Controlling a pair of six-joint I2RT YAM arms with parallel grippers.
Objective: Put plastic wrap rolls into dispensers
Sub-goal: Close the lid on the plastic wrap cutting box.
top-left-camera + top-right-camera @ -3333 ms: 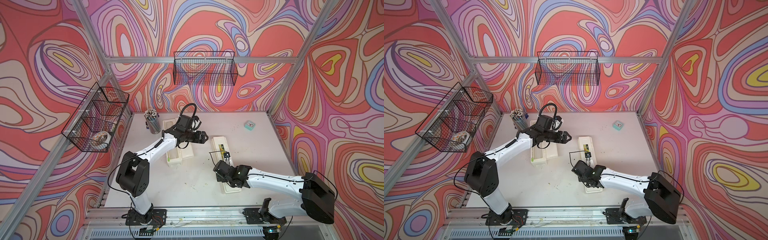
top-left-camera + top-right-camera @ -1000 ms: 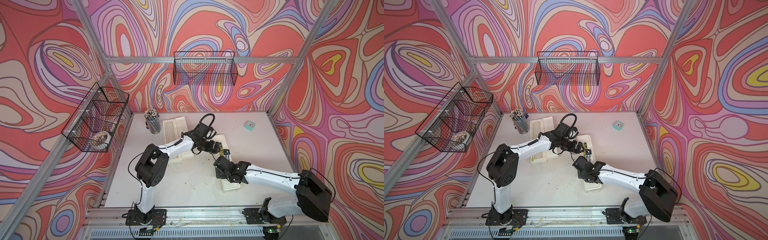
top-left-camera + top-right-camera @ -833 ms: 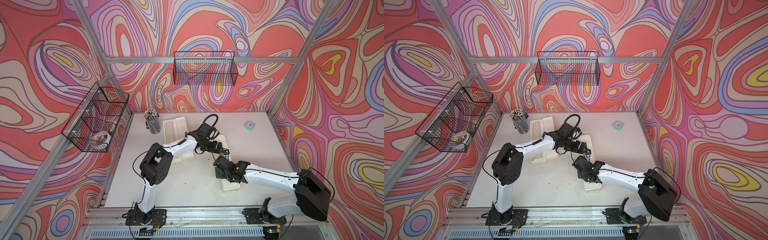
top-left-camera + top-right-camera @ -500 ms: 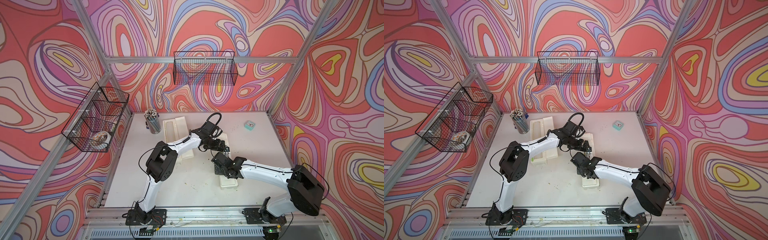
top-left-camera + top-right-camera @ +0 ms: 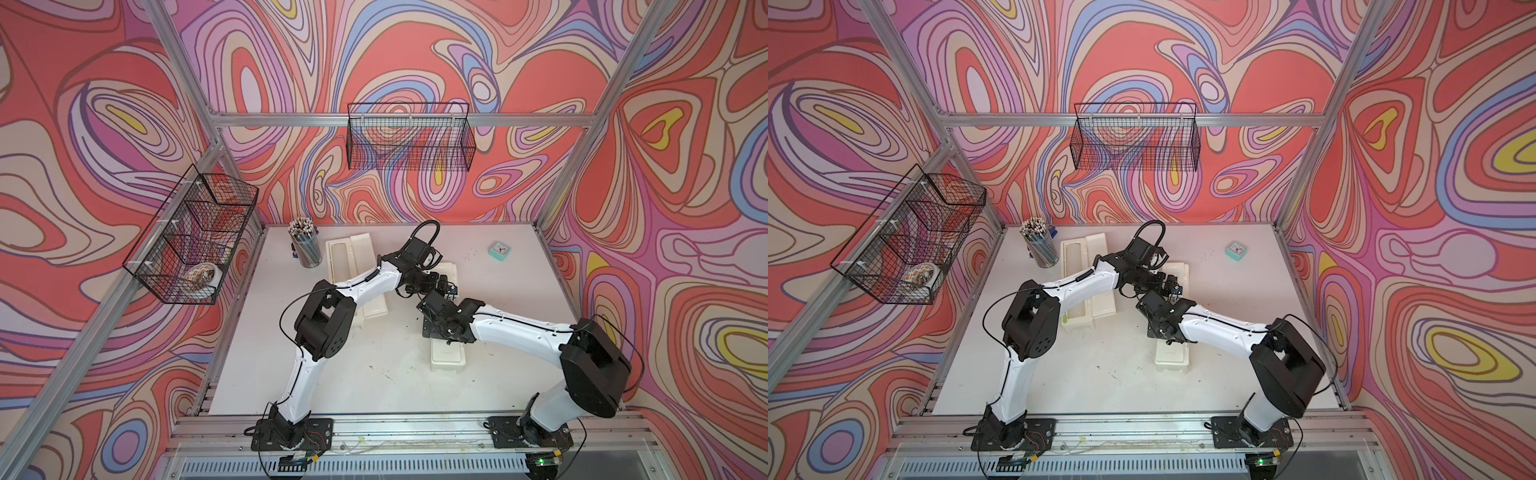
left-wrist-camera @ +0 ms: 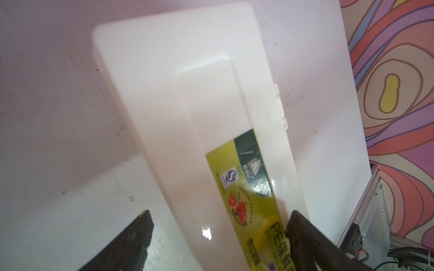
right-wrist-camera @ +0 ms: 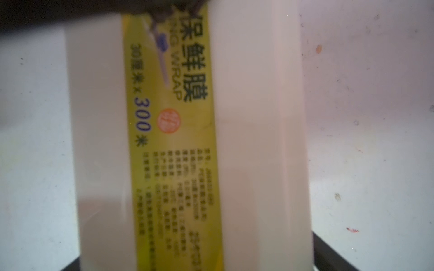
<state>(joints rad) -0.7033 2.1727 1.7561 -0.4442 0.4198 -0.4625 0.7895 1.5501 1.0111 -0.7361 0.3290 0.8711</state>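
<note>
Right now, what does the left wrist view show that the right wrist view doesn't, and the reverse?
Left wrist only: the dispenser's rounded end, its side tabs, the label's strawberry picture, the patterned wall. Right wrist only: the blue "300" and orange round seal on the label. Both: the closed cream dispenser with its yellow label, on the white table.

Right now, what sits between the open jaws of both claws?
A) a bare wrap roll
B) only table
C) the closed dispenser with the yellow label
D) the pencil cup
C: the wrist views show the left claw and right claw straddling the closed dispenser, yellow label up.
</note>
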